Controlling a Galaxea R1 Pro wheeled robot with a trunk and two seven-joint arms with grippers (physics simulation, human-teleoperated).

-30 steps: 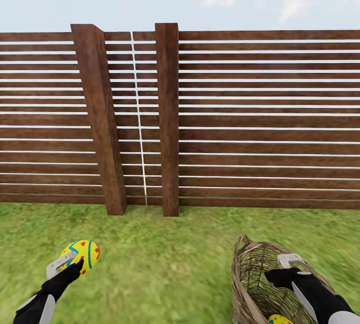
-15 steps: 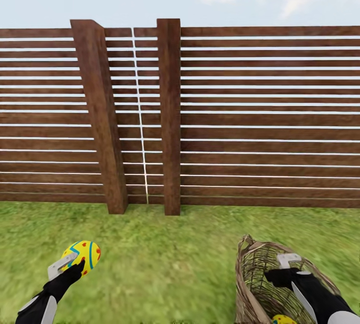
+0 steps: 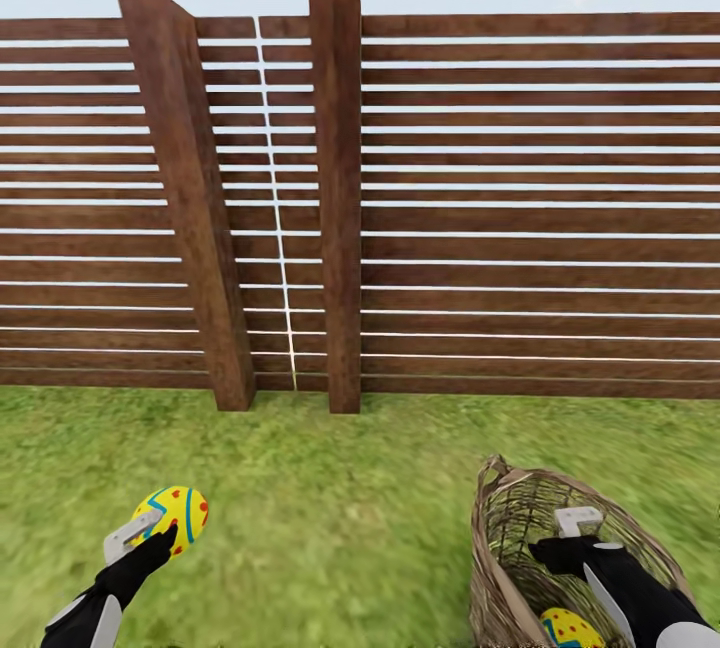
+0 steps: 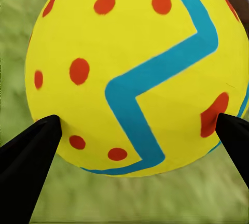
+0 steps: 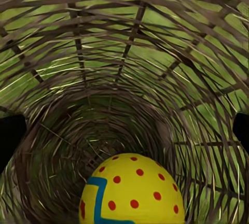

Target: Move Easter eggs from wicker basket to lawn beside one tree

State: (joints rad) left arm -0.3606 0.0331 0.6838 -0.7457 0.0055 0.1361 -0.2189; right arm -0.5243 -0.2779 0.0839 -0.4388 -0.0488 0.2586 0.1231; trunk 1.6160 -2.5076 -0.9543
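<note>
Lawn [image 3: 330, 518] by fence [image 3: 500, 208]: egg [image 3: 172, 516] btwn left tool [image 3: 152, 534] fingers.

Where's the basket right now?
In the head view, the basket is at lower right on the lawn, tipped on its side, with the right gripper inside it near an egg.

Left arm [image 3: 85, 613]: cut off by the head view's lower edge.
Right gripper [image 3: 572, 540]: its fingers go down inside the wicker basket [image 3: 505, 578], tips visible there.
Wicker basket: base cut off at the bottom edge; far wall partly behind the right arm.
Egg in the basket [image 3: 568, 628]: top half showing, rest past the frame edge; also cut off in the right wrist view [image 5: 132, 190].
Held egg [image 4: 137, 73]: its top runs off the left wrist picture.
Lawn [image 3: 330, 518]: smeared, blades not distinguishable.
Fence [image 3: 500, 208]: runs off both sides.
</note>
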